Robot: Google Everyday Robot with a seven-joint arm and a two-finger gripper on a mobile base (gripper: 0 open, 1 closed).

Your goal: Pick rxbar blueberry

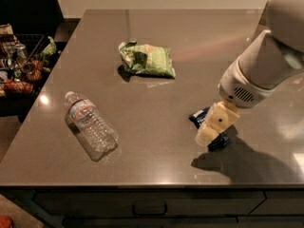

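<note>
**Pick, approach stage.** The rxbar blueberry (199,117) lies flat on the bench (156,167), toward the 4 o'clock part of its top and well in from the front edge. Only its two dark ends show, because my hand (209,133) sits directly over its middle. The hand is low, though its exact height over the wrapper is unclear. I cannot tell whether it is spread, pressed together, or pinching the bar, and whether it touches the bar is also hidden.

I judge the reach to be done, or nearly so. The bar rests on the bench, so a confirmed grip and the lift are left.

The arm (266,65) comes in from 2 o'clock of the bar and casts a shadow toward 5 o'clock. A green snack bag (146,59) lies at 11 o'clock of the bar, well apart from it. A clear water bottle (90,126) lies on its side at 9 o'clock, also well apart. Beyond the bench's left edge, at 10 o'clock, stands a wire basket (21,46) of mixed goods.

No other object touches the bar or crowds it, and I see nothing in the way of a straight lift. The one difficulty I expect is the bar's flatness, which gives the hand little edge to take hold of.
</note>
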